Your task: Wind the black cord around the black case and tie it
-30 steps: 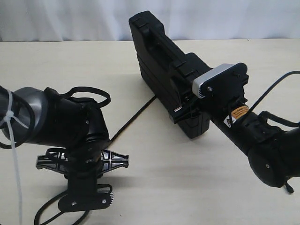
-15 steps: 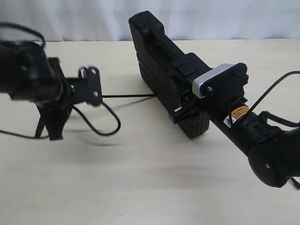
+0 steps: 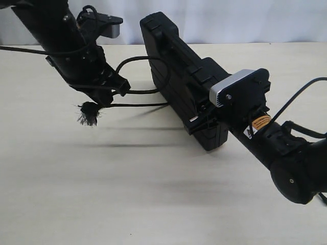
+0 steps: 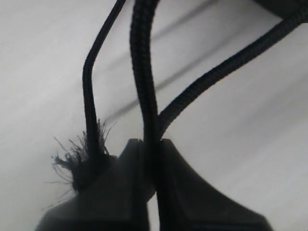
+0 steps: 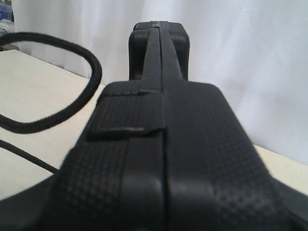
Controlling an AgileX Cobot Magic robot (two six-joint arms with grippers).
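Observation:
The black case (image 3: 173,66) is held up, tilted, over the middle of the table. My right gripper (image 3: 203,120) clamps its near end, and the case (image 5: 163,144) fills the right wrist view so that the fingers are hidden. My left gripper (image 3: 116,84) is raised left of the case, shut on the black cord (image 3: 140,104). In the left wrist view the jaws (image 4: 151,147) pinch the braided cord (image 4: 143,72). Its frayed tuft (image 3: 89,113) hangs just below the gripper, tuft (image 4: 79,163). A cord loop (image 5: 91,72) curves beside the case's left face.
The beige table (image 3: 153,194) stretches in front of the case and both arms. A white curtain (image 3: 230,20) closes the back. A glossy arm cable (image 3: 299,97) arcs over the right arm, and the grey camera block (image 3: 232,87) sits above the right gripper.
My left arm has swung from low at the front left up to the far left, beside the case, lifting the cord off the table. The case and right arm have stayed still.

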